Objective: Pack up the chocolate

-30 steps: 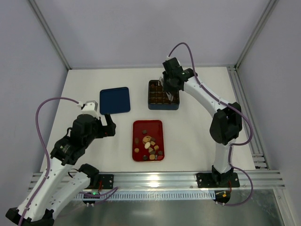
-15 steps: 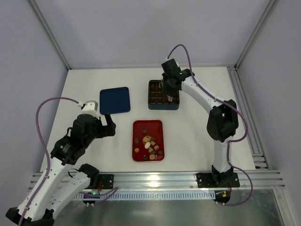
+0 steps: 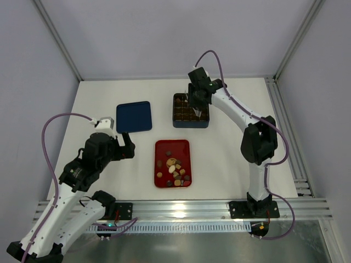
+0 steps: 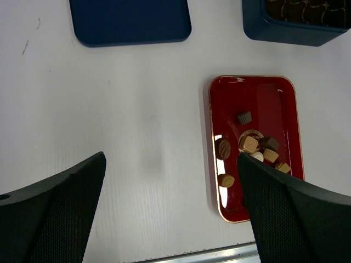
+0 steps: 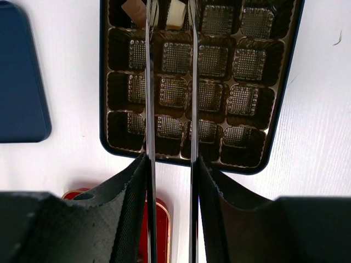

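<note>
Right gripper [image 5: 172, 6] over the dark blue gridded box [image 5: 102, 82], thin fingers flanking a cream-white chocolate piece [image 5: 176, 13] in an edge-row cell. Pinched or freed, I can't tell. Left gripper [image 4: 171, 164] spread, empty. Other chocolates [image 4: 249, 147] on flat red tray [image 4: 274, 104]. Risk: piece sticks to a finger and lifts out on retreat.

The right wrist view shows little of the tray [image 5: 162, 233]; the box [image 5: 103, 82] is cropped at its far edge.

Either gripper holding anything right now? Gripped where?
Nothing held, apparently. The left gripper is open, empty. The right gripper straddles a cream-white chocolate seated in the box, gap visible beside it.
</note>
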### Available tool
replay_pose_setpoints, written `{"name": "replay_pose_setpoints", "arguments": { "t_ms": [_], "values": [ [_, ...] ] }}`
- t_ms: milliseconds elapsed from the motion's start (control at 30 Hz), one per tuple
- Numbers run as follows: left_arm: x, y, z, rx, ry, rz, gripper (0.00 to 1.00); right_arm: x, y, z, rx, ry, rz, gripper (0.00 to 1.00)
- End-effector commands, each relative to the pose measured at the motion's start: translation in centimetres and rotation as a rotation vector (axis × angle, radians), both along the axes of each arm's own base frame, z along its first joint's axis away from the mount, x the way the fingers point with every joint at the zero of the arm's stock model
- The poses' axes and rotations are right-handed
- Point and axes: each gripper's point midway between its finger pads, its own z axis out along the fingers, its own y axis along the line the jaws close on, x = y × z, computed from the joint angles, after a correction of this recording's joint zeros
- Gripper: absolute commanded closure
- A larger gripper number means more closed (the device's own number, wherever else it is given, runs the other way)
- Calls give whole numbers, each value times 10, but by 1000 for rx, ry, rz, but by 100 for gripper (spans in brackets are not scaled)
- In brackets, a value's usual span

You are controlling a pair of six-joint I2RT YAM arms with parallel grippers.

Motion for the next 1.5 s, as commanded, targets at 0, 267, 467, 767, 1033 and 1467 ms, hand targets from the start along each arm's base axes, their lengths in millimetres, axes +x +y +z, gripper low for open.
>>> {"name": "replay_pose_setpoints", "arguments": {
  "t_ms": [0,267,467,767,1033,1467],
  "values": [
    [3,0,2,-7,-15,15,0,8,1,54,55,-116,-5,59],
    [3,0,4,-11,-21,10,0,-54,5,85,89,-145,66,59],
    [2,-1,7,-18,-31,7,0,-151,18,76,120,-136,187,59],
    [2,-2,8,-24,-35,2,0,-270,38,22,155,4,329,59],
    [1,-1,7,-21,-35,6,0,-286,52,4,127,35,359,55],
    [2,0,7,-20,-34,9,0,-276,67,-8,80,42,373,55]
  ]
}}
